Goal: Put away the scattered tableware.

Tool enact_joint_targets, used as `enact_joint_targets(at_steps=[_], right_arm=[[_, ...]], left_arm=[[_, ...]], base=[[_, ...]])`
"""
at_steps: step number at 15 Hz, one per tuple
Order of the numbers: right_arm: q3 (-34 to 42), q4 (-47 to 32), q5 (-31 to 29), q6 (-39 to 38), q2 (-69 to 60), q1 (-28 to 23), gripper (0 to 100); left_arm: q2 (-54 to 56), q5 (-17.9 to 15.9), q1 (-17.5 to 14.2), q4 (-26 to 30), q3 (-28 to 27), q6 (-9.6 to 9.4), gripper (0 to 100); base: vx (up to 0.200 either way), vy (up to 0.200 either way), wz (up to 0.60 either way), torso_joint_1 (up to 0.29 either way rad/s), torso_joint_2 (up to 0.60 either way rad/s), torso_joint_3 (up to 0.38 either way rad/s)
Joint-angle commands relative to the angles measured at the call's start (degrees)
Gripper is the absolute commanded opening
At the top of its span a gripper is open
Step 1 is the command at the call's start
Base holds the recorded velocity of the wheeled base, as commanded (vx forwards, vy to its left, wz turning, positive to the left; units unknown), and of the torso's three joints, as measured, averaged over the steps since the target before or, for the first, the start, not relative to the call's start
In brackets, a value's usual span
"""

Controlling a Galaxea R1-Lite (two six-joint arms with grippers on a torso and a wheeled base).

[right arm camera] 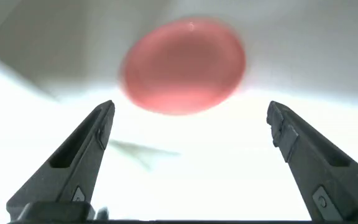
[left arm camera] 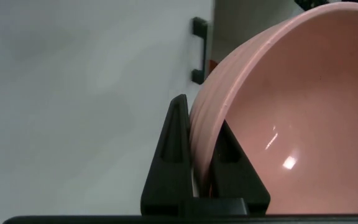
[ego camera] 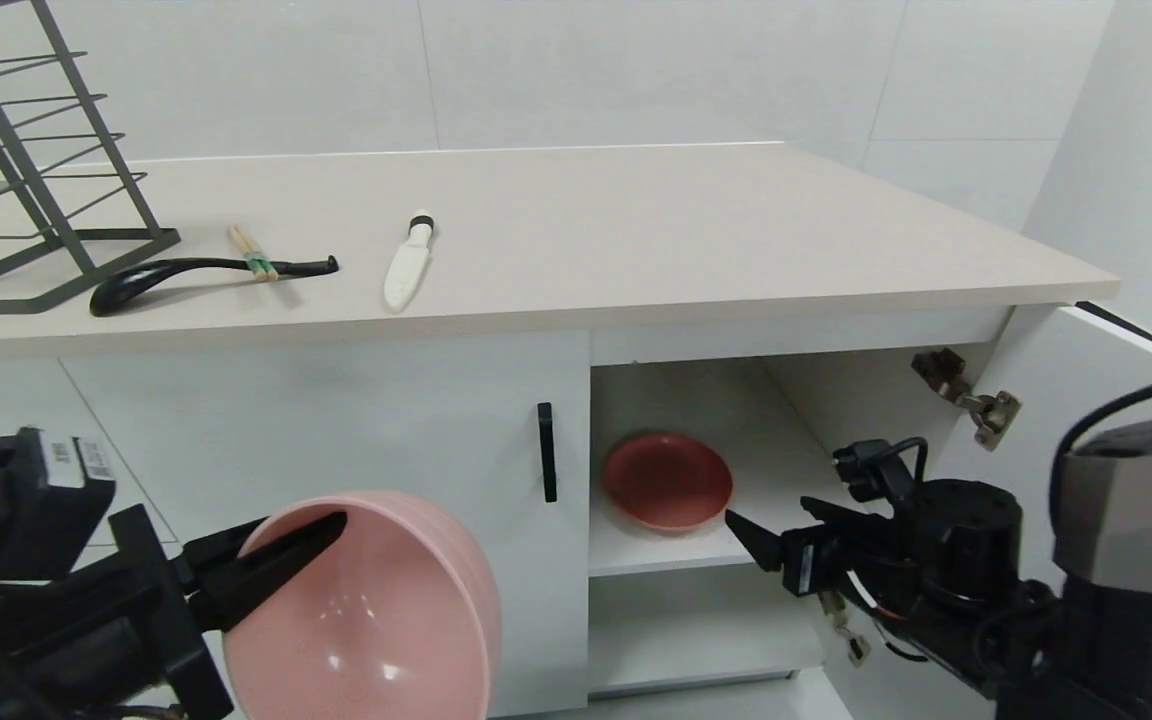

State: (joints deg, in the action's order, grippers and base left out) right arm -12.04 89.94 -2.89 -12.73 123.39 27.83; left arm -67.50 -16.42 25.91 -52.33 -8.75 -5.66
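A pink bowl (ego camera: 376,620) hangs tilted in front of the closed left cabinet door, with my left gripper (ego camera: 304,522) shut on its rim, one finger inside and one outside. The left wrist view shows that rim (left arm camera: 204,134) pinched by the left gripper (left arm camera: 197,124). On the upper shelf of the open cabinet lies a red plate (ego camera: 668,480). My right gripper (ego camera: 766,512) is open just in front of that shelf, nothing between its fingers. The right wrist view has the red plate (right arm camera: 184,65) beyond the open right gripper (right arm camera: 190,107). A black ladle (ego camera: 186,275), chopsticks (ego camera: 254,253) and a white knife (ego camera: 410,262) lie on the counter.
A dark wire dish rack (ego camera: 26,170) stands at the counter's far left. The right cabinet door (ego camera: 1086,380) is swung open beside my right arm. The closed door has a black handle (ego camera: 547,452). A lower shelf (ego camera: 696,630) sits under the plate's shelf.
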Motion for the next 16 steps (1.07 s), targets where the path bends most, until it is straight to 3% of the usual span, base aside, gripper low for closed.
enact_joint_targets(at_steps=[1,2,3,4,5,6,10,14,16], right_arm=[[8.8,0.1,-2.1,1.5,-11.2,4.8,100],[10.6,0.1,-2.1,1.5,-12.7,6.3,100],[10.7,0.1,-2.1,1.5,-12.9,6.4,100],[11.1,0.1,-2.2,1.6,-14.3,7.1,100],[11.2,0.1,-2.2,1.6,-14.3,7.1,100],[12.0,0.1,-2.3,1.5,-15.0,6.8,100],[12.0,0.1,-2.3,1.5,-16.7,5.2,100],[12.0,0.1,-2.3,1.7,-18.8,2.6,100],[11.9,0.1,-2.3,1.8,-19.0,2.3,100]], left_arm=[[-6.6,2.5,5.8,-0.2,-2.9,-1.73,0],[-9.0,4.5,7.3,-0.1,-4.7,-3.48,0],[-9.3,4.8,7.5,-0.1,-4.9,-3.84,0],[-13.3,8.1,10.6,-0.6,-7.1,-7.44,0],[-14.3,8.8,11.7,-0.7,-7.8,-7.70,0],[-17.3,10.4,15.7,-0.8,-9.2,-7.62,0],[-24.4,14.5,20.7,-1.3,-13.1,-7.79,0],[-39.9,26.2,26.4,-11.7,-18.1,-7.44,0],[-46.3,30.3,28.6,-17.1,-20.9,-7.62,0]], base=[[0.000,0.000,0.00,0.000,0.00,0.000],[0.000,0.000,0.00,0.000,0.00,0.000],[0.000,0.000,0.00,0.000,0.00,0.000],[0.000,0.000,0.00,0.000,0.00,0.000],[0.000,0.000,0.00,0.000,0.00,0.000],[0.000,0.000,0.00,0.000,0.00,0.000],[0.000,0.000,0.00,0.000,0.00,0.000],[0.000,0.000,0.00,0.000,0.00,0.000],[0.000,0.000,0.00,0.000,0.00,0.000]])
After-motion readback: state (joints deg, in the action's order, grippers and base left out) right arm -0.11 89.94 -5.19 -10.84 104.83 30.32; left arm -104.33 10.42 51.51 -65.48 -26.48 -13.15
